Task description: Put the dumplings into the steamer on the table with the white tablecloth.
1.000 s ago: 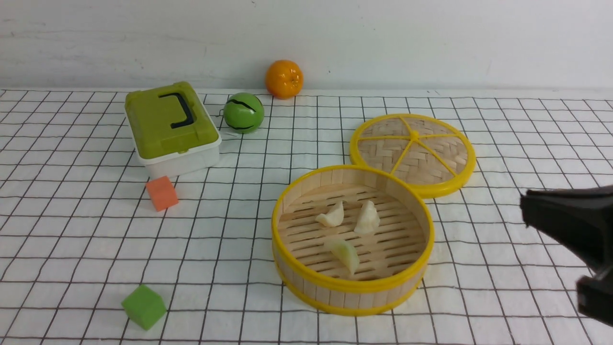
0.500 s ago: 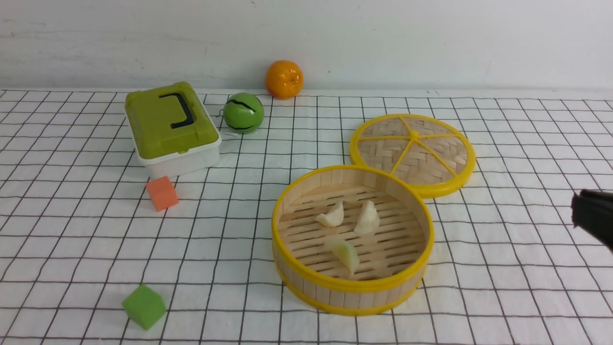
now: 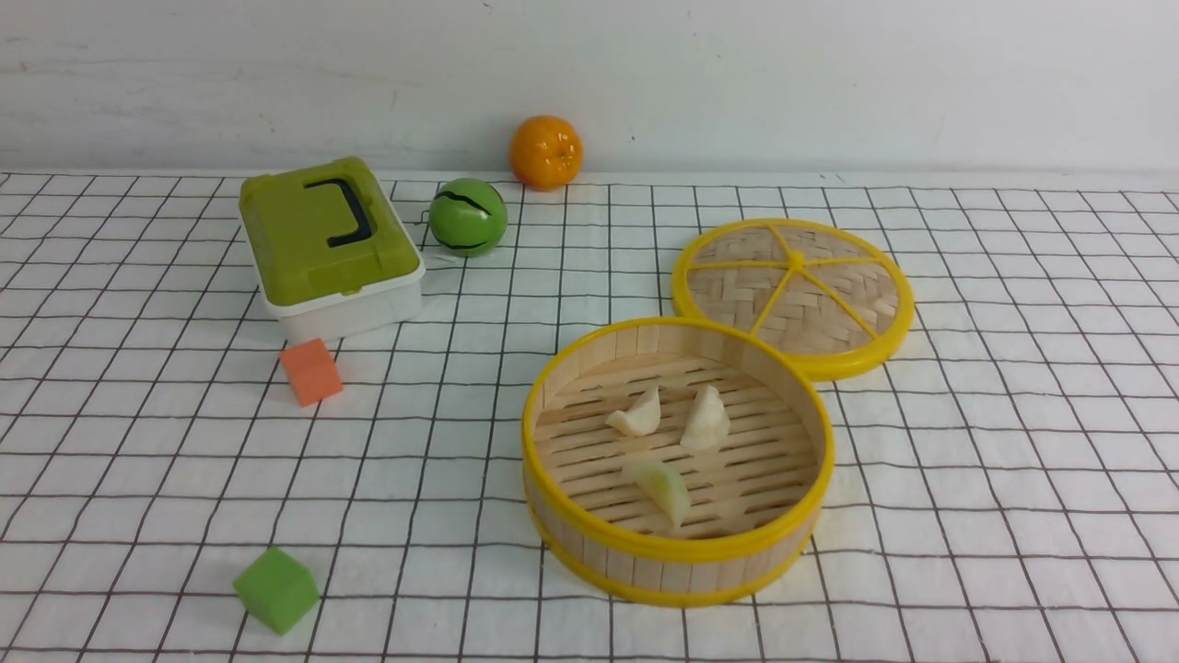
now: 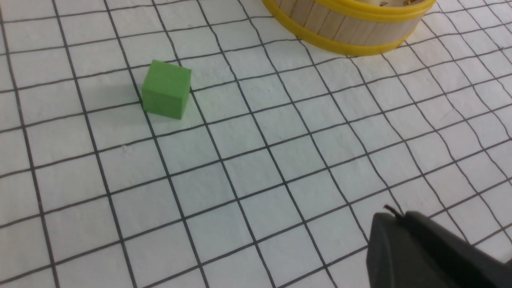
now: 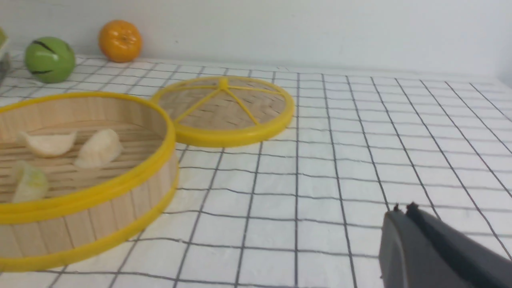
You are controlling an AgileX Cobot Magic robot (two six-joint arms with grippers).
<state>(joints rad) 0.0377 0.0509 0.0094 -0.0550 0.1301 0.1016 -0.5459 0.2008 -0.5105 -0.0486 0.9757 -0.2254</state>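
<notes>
The left fingers (image 4: 394,218) are pressed together with nothing between them, above bare cloth, the green cube (image 4: 166,89) and the steamer (image 4: 348,24) well apart from them. The right fingers (image 5: 402,210) are likewise closed and empty, over open squares beside the lid (image 5: 224,110). All three dumplings (image 3: 663,433) lie on the steamer's slatted floor, inside its yellow rim. Neither arm shows in the front view; the bench (image 3: 1013,460) lies open around the steamer.
</notes>
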